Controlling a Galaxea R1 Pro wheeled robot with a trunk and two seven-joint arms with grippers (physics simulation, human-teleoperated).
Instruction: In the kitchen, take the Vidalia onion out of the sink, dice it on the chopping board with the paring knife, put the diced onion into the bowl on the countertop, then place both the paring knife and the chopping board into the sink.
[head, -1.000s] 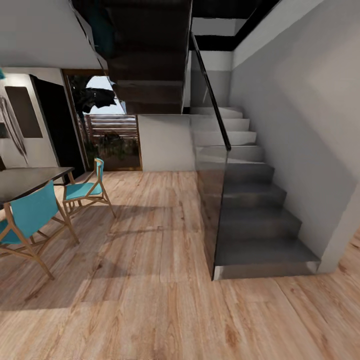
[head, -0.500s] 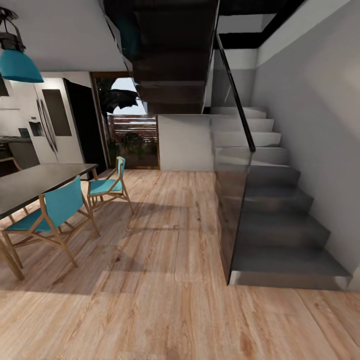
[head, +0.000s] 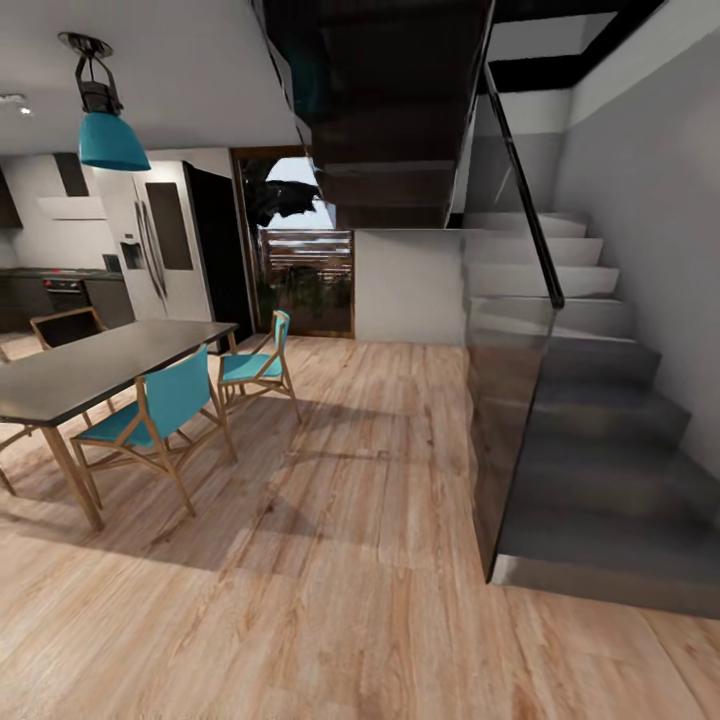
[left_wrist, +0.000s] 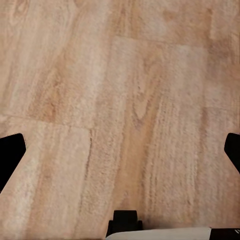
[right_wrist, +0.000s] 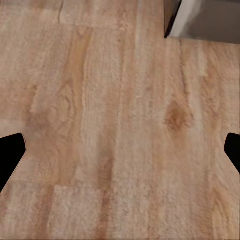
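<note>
Swinging leftward, we are bringing the refrigerator (head: 150, 245) into view, both grippers' fingers (left_wrist: 11, 155) (right_wrist: 10, 152) spread wide over floor (head: 330, 560) between them; steer clear of the table (head: 90, 365).

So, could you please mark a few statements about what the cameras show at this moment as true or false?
1. The chairs beside the dining table have teal seats and backs. True.
2. The staircase stands at the left of the head view. False: it is at the right; the table is at the left.
3. A teal pendant lamp hangs above the table. True.
4. The left gripper holds the onion. False: its fingertips stand wide apart over bare wooden floor, with nothing between them.
5. The right gripper is open over the floor. True.
</note>
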